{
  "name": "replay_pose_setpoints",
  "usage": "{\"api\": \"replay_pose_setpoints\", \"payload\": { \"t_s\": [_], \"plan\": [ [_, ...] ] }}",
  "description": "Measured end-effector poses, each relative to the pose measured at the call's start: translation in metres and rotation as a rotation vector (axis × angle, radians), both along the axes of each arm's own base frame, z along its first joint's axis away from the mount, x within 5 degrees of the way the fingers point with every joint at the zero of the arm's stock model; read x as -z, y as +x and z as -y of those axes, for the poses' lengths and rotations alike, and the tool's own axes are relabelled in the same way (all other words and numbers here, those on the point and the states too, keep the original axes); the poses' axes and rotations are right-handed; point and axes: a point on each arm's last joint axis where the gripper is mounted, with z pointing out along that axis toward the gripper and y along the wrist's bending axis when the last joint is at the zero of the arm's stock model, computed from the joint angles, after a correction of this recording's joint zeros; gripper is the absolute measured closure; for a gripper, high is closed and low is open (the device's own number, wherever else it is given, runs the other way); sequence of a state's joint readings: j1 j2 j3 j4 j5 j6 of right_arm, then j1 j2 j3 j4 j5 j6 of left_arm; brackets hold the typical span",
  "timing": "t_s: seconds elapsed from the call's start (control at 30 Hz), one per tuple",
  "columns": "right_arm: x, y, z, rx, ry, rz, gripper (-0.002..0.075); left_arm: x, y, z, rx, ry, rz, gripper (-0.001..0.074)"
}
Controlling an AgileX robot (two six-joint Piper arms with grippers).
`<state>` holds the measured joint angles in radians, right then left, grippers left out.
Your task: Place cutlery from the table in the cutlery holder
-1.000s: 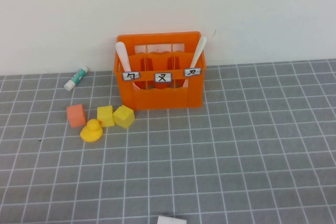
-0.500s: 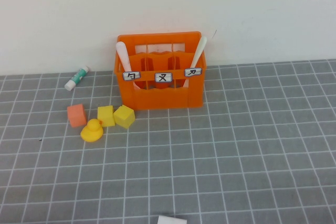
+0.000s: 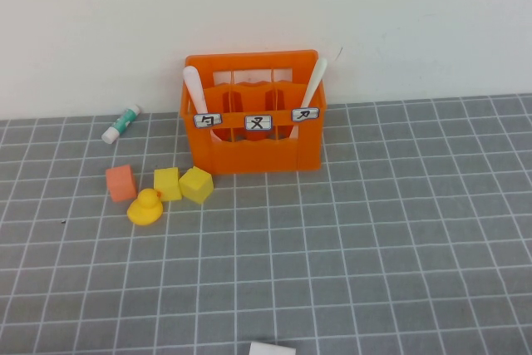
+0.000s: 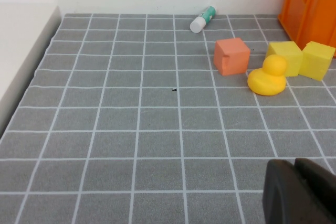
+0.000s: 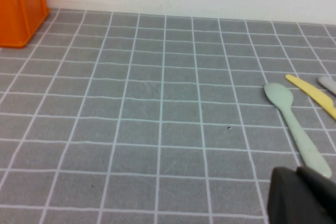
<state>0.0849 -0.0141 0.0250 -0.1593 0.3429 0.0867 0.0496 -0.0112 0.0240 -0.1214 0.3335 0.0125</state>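
The orange cutlery holder (image 3: pixel 253 114) stands at the back of the gray grid table (image 3: pixel 349 239), against the wall. A pale pink spoon (image 3: pixel 193 89) stands in its left compartment and a cream-white knife (image 3: pixel 314 81) leans in its right one. Neither gripper shows in the high view. In the left wrist view my left gripper (image 4: pixel 295 182) is shut and empty, well above bare table, far from the holder's corner (image 4: pixel 312 1). In the right wrist view my right gripper (image 5: pixel 299 187) is shut and empty, just short of a pale green spoon's (image 5: pixel 294 127) handle end.
A yellow knife (image 5: pixel 315 95) and a grey piece (image 5: pixel 328 84) lie beside the green spoon. Left of the holder are a glue stick (image 3: pixel 121 124), an orange cube (image 3: pixel 120 182), two yellow cubes (image 3: pixel 184 184) and a yellow duck (image 3: pixel 145 207). A white object (image 3: pixel 272 348) pokes in at the front edge.
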Motion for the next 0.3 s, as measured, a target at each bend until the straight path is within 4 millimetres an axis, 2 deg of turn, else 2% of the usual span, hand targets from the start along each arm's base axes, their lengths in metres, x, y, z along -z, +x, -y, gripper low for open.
{"api": "replay_pose_setpoints", "payload": {
  "t_s": [0.3],
  "plan": [
    [0.0000, -0.0001, 0.0020, 0.039, 0.000, 0.000, 0.0729, 0.0000, 0.0000, 0.0000, 0.000, 0.000, 0.000, 0.0736]
  ]
}}
